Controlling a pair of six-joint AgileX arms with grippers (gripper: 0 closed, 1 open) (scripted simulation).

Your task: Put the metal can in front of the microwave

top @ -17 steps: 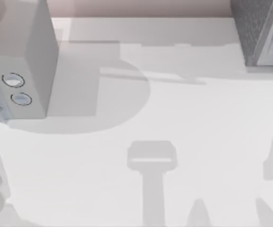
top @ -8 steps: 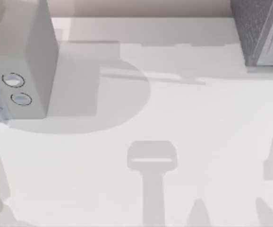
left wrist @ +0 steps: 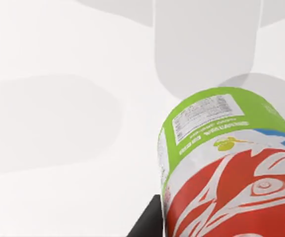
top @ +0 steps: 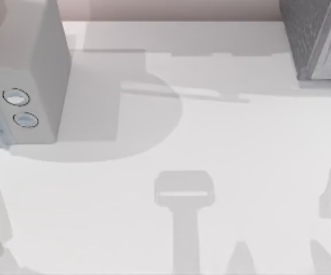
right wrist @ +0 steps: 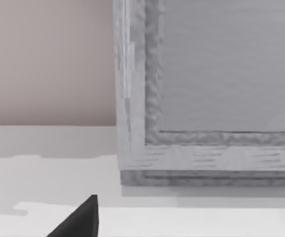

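Nothing much moves on the table [top: 223, 143] since a second ago but a shadow at its left edge, and we carry the metal can [left wrist: 231, 163] in our left arm, grip unclear, not yet before the microwave [top: 22, 74] at the back-left corner.

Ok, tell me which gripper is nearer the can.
Left. The can sits right against the left wrist camera, with a dark finger beside it. The right gripper's fingertip faces the speckled grey box instead.

Red-green metal can [left wrist: 226, 168] aloft; microwave [top: 22, 74] far-left.
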